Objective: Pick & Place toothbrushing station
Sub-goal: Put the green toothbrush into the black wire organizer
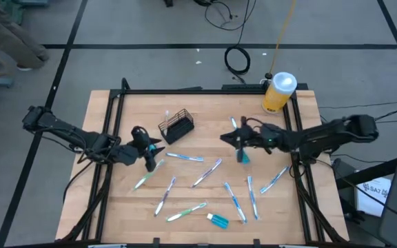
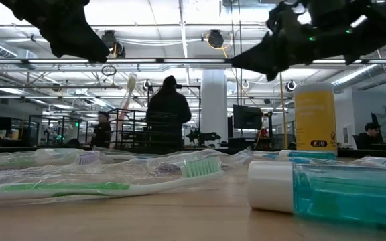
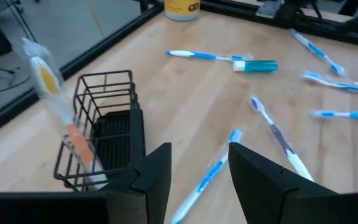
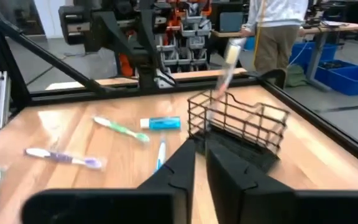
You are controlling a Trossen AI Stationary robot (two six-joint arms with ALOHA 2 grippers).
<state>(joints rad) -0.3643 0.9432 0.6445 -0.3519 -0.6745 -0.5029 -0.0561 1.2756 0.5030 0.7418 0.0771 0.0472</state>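
Note:
The toothbrushing station, a small black wire caddy [image 1: 176,127] [image 3: 104,140] [image 4: 240,124], stands on its base on the wooden table [image 1: 116,207], left of the middle. A wrapped toothbrush [image 3: 51,99] [image 4: 227,59] leans in it. My left gripper [image 1: 150,157] [image 3: 199,180] hovers open just near-left of the caddy, above a blue toothbrush [image 3: 207,174]. My right gripper [image 1: 227,138] [image 4: 199,165] hangs to the caddy's right, pointing level at it, its fingers apart by only a narrow slit, nothing between them.
Several wrapped toothbrushes [image 1: 205,172] lie scattered over the table's middle and near right. A small teal tube [image 1: 218,220] [image 2: 334,194] lies near the front edge. A yellow bottle with a white cap [image 1: 279,91] stands at the far right corner. People stand in the room behind.

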